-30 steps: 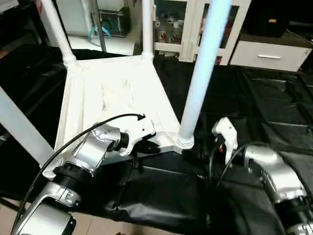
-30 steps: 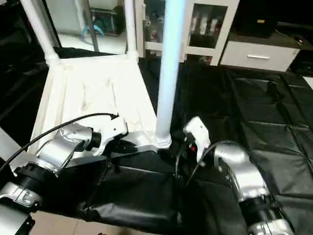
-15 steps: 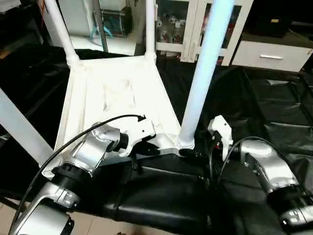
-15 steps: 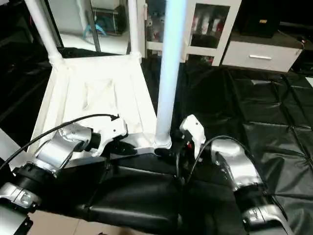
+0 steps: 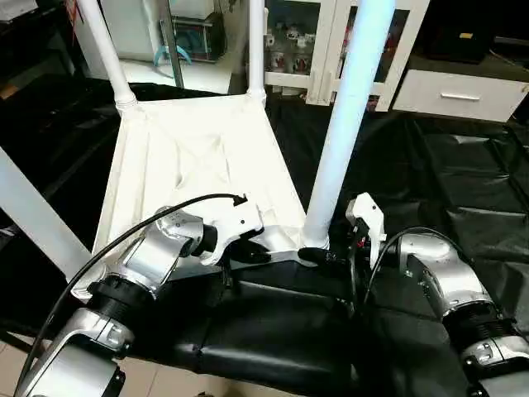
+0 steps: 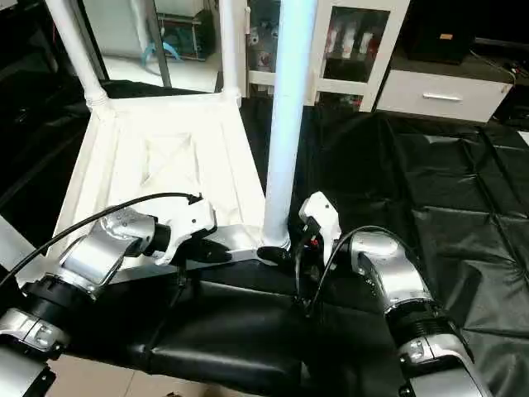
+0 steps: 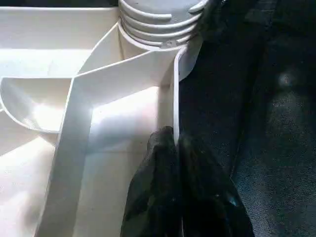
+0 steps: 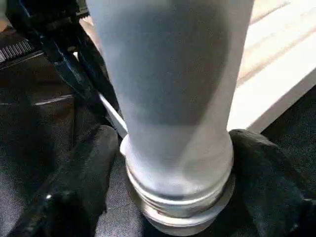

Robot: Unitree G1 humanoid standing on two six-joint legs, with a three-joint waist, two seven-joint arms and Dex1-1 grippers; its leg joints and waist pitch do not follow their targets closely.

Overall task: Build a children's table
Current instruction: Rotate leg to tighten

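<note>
Your right gripper point(image 8: 173, 163) has drawn in around the base of the tapered white tube leg point(image 5: 347, 124) standing in the near corner of the upturned white ribbed plastic tabletop point(image 5: 198, 157), fingers apart either side, ready to tighten, while your left gripper point(image 7: 175, 163) stays pinched on its rim.

Head stereo downward; wrist close-ups.

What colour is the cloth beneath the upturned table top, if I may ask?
Black, quilted cloth; best in the right eye view.

One white plastic rectangular table top point(image 5: 198, 165), lying ribbed underside up. Four long white tube legs point(image 5: 343, 124) standing in its corner sockets. Two black-fingered robot hands, left hand point(image 5: 248, 251) and right hand point(image 5: 318, 255).
</note>
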